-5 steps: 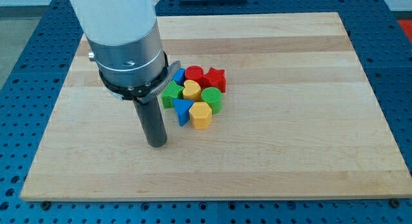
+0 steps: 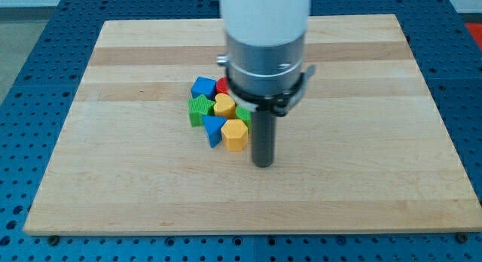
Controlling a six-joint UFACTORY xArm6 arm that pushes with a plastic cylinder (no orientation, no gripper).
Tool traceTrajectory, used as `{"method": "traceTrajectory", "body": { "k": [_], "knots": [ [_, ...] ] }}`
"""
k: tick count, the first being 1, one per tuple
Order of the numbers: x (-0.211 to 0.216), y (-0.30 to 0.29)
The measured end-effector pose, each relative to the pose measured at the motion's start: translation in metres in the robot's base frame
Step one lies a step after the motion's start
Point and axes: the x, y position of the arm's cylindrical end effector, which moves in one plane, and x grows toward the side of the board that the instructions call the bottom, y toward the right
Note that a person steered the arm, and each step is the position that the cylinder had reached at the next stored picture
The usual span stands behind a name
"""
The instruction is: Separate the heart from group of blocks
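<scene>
A tight group of blocks lies left of the board's middle. The yellow heart [image 2: 224,105] sits in its centre. Around it are a blue block [image 2: 202,86] at the top left, a green block [image 2: 199,110] at the left, a blue triangle [image 2: 213,129] and a yellow hexagon [image 2: 235,134] below. A red block [image 2: 222,85] and a green block [image 2: 244,115] are partly hidden by the arm. My tip [image 2: 262,163] rests on the board just right of and below the yellow hexagon, apart from it.
The wooden board [image 2: 361,104] lies on a blue perforated table [image 2: 22,81]. The arm's white and silver body [image 2: 265,44] covers the right part of the group, hiding any blocks there.
My tip has moved from the left of the group to its lower right. The arm now hides the red blocks at the group's right. The blocks have not visibly moved.
</scene>
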Motion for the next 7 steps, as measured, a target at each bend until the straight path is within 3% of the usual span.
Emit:
{"method": "traceTrajectory", "body": {
  "k": [3, 7],
  "knots": [
    [-0.066, 0.039],
    [-0.067, 0.046]
  ]
}}
